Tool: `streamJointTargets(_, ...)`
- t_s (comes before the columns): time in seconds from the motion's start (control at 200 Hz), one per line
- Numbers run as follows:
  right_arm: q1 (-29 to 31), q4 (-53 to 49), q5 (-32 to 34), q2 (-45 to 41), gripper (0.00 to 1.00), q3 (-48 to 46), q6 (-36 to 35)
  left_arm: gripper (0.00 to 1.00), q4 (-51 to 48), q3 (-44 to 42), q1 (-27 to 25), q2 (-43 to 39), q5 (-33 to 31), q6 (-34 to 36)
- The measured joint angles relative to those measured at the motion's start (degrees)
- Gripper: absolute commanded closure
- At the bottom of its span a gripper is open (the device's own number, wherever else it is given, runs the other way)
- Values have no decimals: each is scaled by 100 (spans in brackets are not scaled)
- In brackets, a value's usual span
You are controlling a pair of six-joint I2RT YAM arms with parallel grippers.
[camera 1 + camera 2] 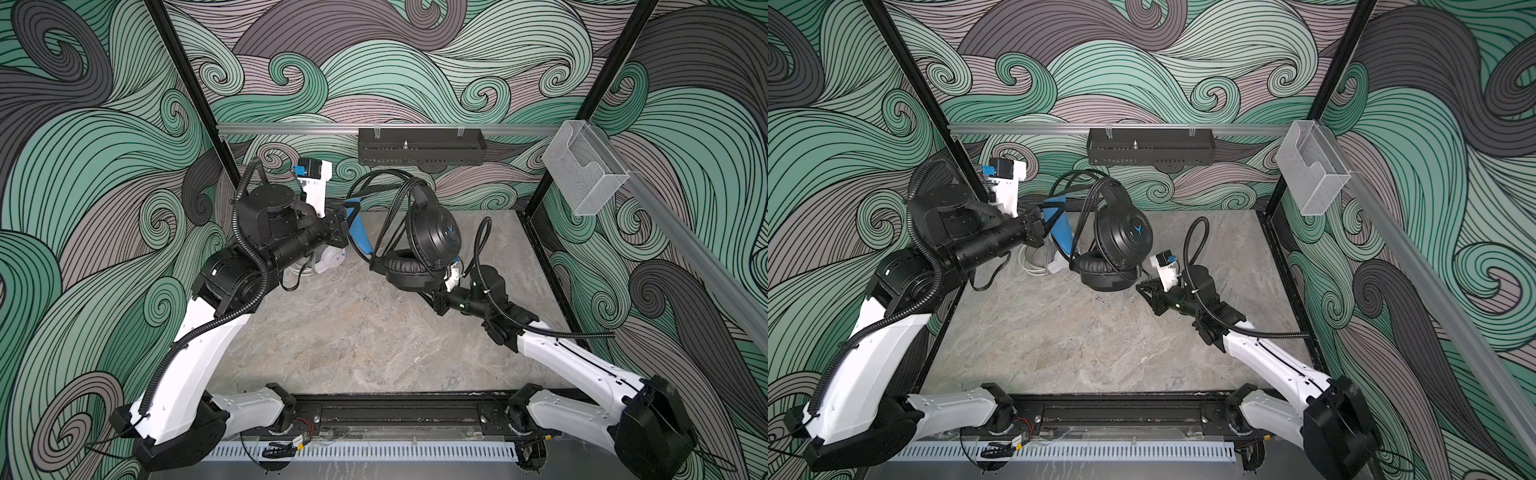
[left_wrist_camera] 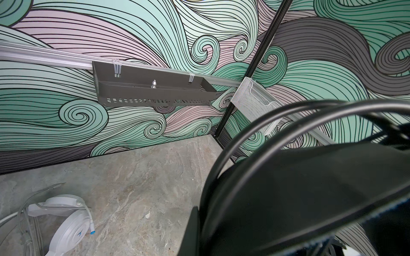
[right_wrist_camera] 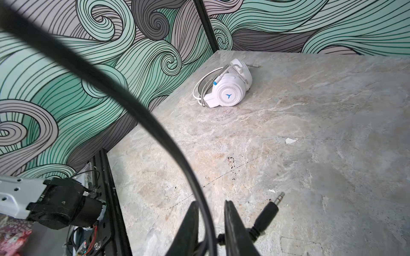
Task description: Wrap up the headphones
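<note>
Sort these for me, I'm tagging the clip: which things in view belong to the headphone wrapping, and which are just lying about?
In the job: black headphones, held by the left hand; black cord, passing through the right hand.
Lying about: white headphones; clear plastic holder; white scrap.

Holds black headphones [image 1: 434, 235] aloft by the blue-lined headband in clamped left jaws, clear of the marble bench [image 1: 353, 340]. Shows black cord [image 1: 400, 212] looped across the upper cup. Half hides white headphones [image 1: 330, 259] under the left arm.
</note>
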Motion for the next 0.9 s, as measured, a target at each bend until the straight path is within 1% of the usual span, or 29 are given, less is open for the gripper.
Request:
streamJointTargets(0.01, 0, 2, -4, 0, 94, -4, -9, 100, 4, 0, 4, 0, 0, -11)
streamJointTargets(0.055, 0, -17, -9, 0, 100, -28, -39, 100, 17, 0, 33, 0, 2, -59)
streamJointTargets(0.205, 0, -85, -26, 0, 100, -28, -85, 100, 44, -50, 155, -2, 22, -267)
streamJointTargets(0.34, 9, -334, 94, -44, 100, 0, -225, 100, 186, -330, 326, -20, -61, -695)
streamJointTargets(0.485, 234, -1080, 684, -210, 100, 223, -625, 100, 267, -662, 402, -15, -470, -1270)
streamJointTargets(0.65, 866, -1781, 1502, -404, 100, 461, -1123, 100, 409, -817, 459, 37, -935, -1899)
streamJointTargets(0.786, 1423, -2105, 2122, -450, 100, 581, -1473, 100, 483, -817, 463, 275, -1080, -2312)
streamJointTargets(0.901, 1757, -2295, 2544, -348, 100, 691, -1694, 100, 540, -855, 466, 509, -1163, -2658)
